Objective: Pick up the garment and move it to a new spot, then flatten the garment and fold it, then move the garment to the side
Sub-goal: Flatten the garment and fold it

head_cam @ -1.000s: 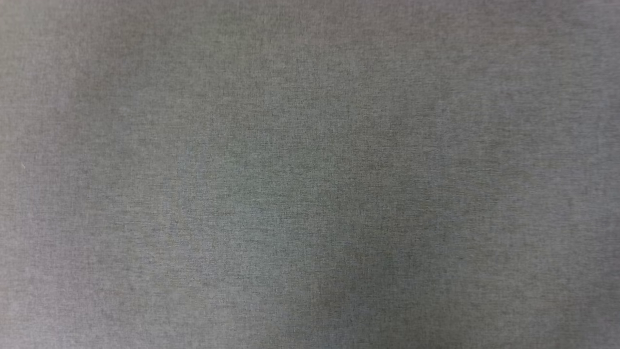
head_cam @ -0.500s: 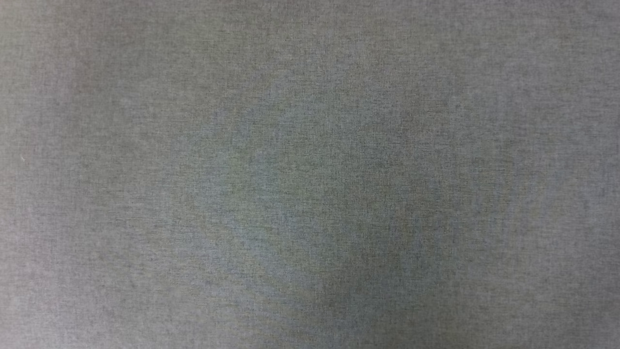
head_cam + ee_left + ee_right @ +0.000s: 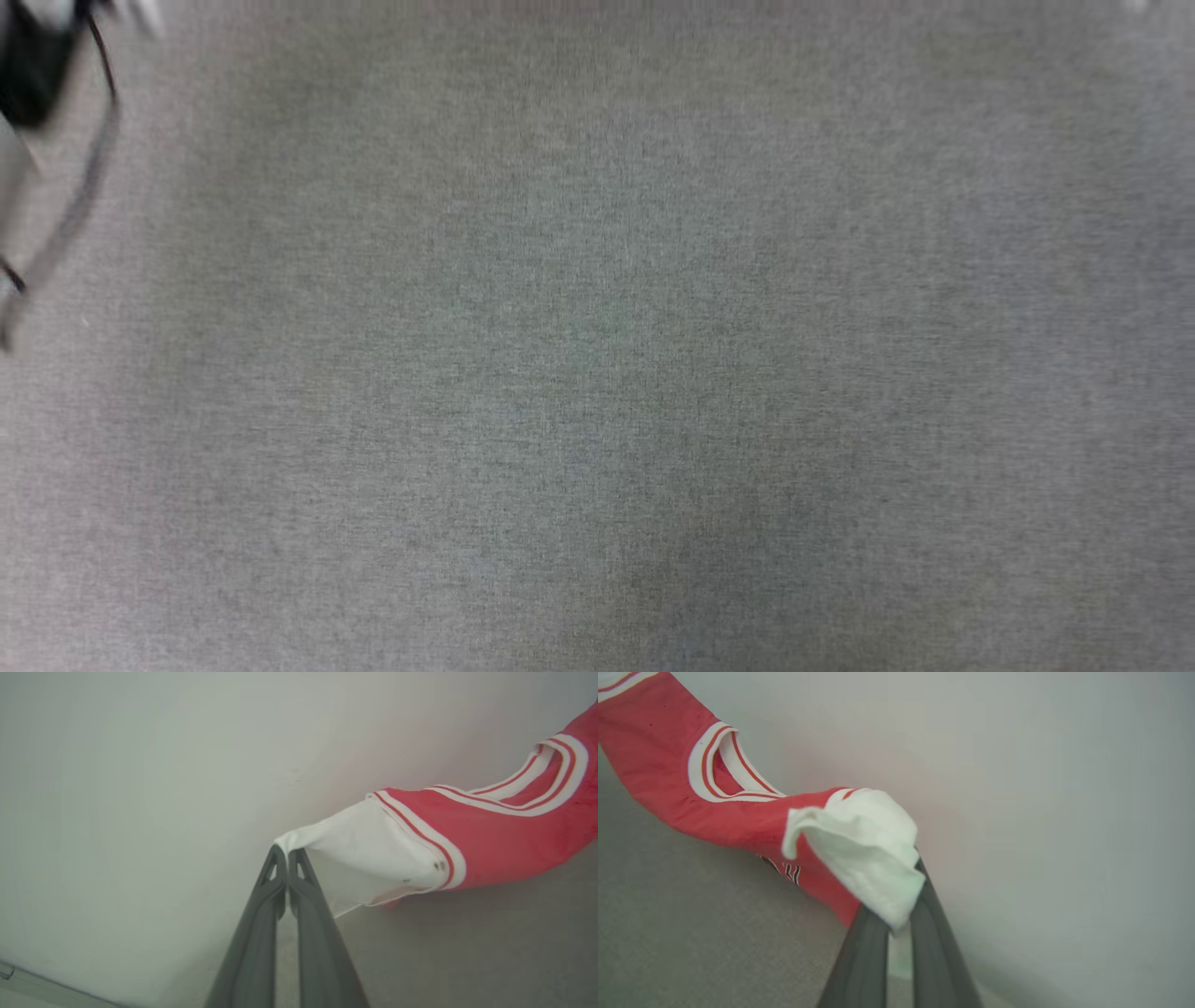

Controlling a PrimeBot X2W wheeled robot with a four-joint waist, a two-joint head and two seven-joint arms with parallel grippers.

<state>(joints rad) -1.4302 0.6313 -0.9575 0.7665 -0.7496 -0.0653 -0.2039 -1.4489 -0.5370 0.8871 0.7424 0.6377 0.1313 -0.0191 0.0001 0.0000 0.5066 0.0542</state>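
The garment is a red shirt with white sleeves and red-white striped trim, held up in the air and stretched between both arms above the grey cloth surface. My left gripper is shut on the tip of one white sleeve. In the right wrist view the garment runs off to the upper left, and my right gripper is shut on the other white sleeve, which drapes over its fingertips. The striped neckline shows between the two sleeves.
The grey cloth-covered table spreads across the head view. A blurred dark arm part with a cable enters at its top left corner. A pale wall stands behind the garment.
The head view has shifted slightly. A blurred dark arm part with a cable has come into its top left corner, where only grey cloth showed before.
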